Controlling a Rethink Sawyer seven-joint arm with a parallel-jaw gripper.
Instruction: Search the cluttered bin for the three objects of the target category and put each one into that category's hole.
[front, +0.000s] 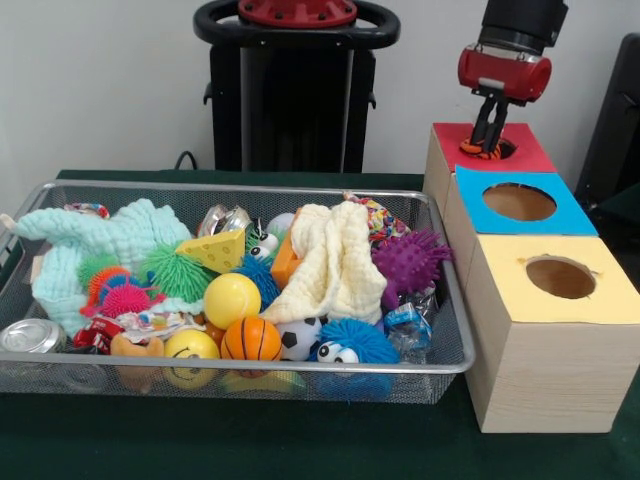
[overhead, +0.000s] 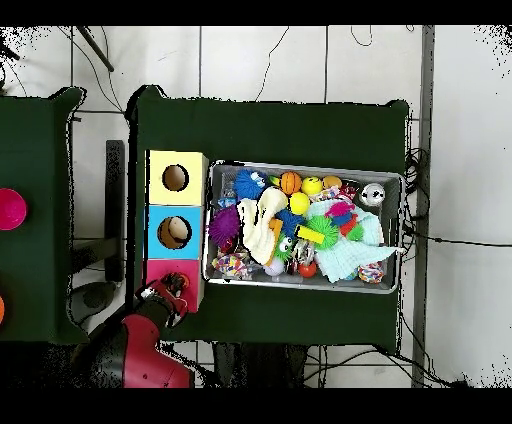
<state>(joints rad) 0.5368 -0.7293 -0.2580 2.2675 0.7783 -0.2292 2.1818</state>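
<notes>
The bin (front: 250, 368) of silver wire mesh stands on the green table, full of toys; it also shows in the overhead view (overhead: 300, 166). To its right stand three wooden boxes with red (front: 535, 152), blue (front: 575, 218) and yellow (front: 605, 298) tops, each with a round hole. My gripper (front: 487, 140) hangs over the red box's hole, shut on a small orange and dark toy (front: 484, 151) at the hole's rim. In the overhead view my gripper (overhead: 172, 290) covers the red box's hole.
In the bin lie a purple spiky ball (front: 410, 262), a yellow ball (front: 230, 298), a small basketball (front: 250, 340), a soccer ball (front: 298, 338), a cheese wedge (front: 222, 250), a cream cloth (front: 335, 262), a mint cloth (front: 110, 240) and a can (front: 30, 335). The black pedestal (front: 295, 90) stands behind.
</notes>
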